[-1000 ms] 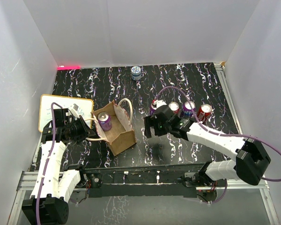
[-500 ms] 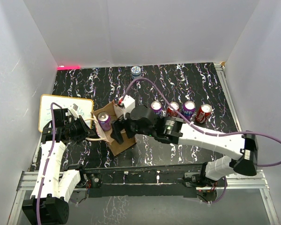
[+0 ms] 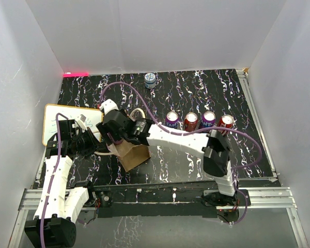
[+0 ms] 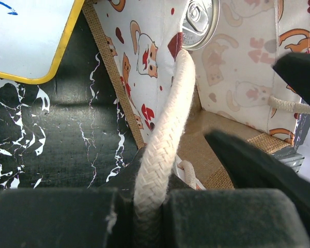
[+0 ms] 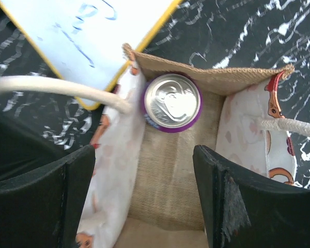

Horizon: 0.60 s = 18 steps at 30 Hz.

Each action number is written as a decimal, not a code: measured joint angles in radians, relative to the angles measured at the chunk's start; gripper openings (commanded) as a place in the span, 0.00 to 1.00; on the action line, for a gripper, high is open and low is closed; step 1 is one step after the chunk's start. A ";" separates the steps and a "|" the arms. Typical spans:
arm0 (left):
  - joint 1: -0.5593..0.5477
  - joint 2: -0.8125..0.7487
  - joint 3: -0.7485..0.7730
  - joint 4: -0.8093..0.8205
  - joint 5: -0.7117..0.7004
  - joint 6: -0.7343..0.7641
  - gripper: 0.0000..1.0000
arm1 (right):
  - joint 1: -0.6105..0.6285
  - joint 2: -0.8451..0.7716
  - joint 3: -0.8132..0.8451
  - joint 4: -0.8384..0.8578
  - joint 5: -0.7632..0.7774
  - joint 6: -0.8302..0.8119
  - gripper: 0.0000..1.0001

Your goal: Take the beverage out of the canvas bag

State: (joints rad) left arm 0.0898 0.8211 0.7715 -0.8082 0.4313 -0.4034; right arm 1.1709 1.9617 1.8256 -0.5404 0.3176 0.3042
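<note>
The tan canvas bag [image 3: 135, 154] stands left of centre. In the right wrist view its woven floor [image 5: 168, 170] and printed lining show from above. A purple beverage can [image 5: 172, 102] stands upright in the bag's far corner; its top also shows in the left wrist view [image 4: 200, 20]. In the top view the can is hidden under my right arm. My right gripper [image 5: 144, 153] is open, its jaws wide apart above the bag's mouth, short of the can; in the top view it is over the bag [image 3: 116, 132]. My left gripper [image 4: 150, 192] is shut on the bag's cream rope handle [image 4: 165, 124], at the bag's left side [image 3: 91, 142].
A white writing board with a yellow edge [image 3: 72, 124] lies left of the bag, close behind it in the right wrist view [image 5: 88, 31]. Several cans [image 3: 190, 121] stand in a row right of the bag. A blue-white can [image 3: 150, 79] stands at the back wall.
My right arm has swung left from beside the row of cans to over the bag, covering the purple can in the top view. My left gripper has kept still on the handle.
</note>
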 measured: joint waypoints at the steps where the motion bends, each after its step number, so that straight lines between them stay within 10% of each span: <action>1: 0.000 0.000 0.000 0.000 0.000 0.000 0.00 | -0.006 0.016 0.007 -0.010 0.003 0.000 0.78; 18: 0.000 0.000 0.000 0.000 0.000 0.000 0.00 | -0.125 0.156 0.018 -0.055 -0.128 -0.014 0.87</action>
State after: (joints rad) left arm 0.0898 0.8211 0.7715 -0.8082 0.4316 -0.4034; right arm 1.0462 2.1181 1.8439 -0.5957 0.1898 0.2901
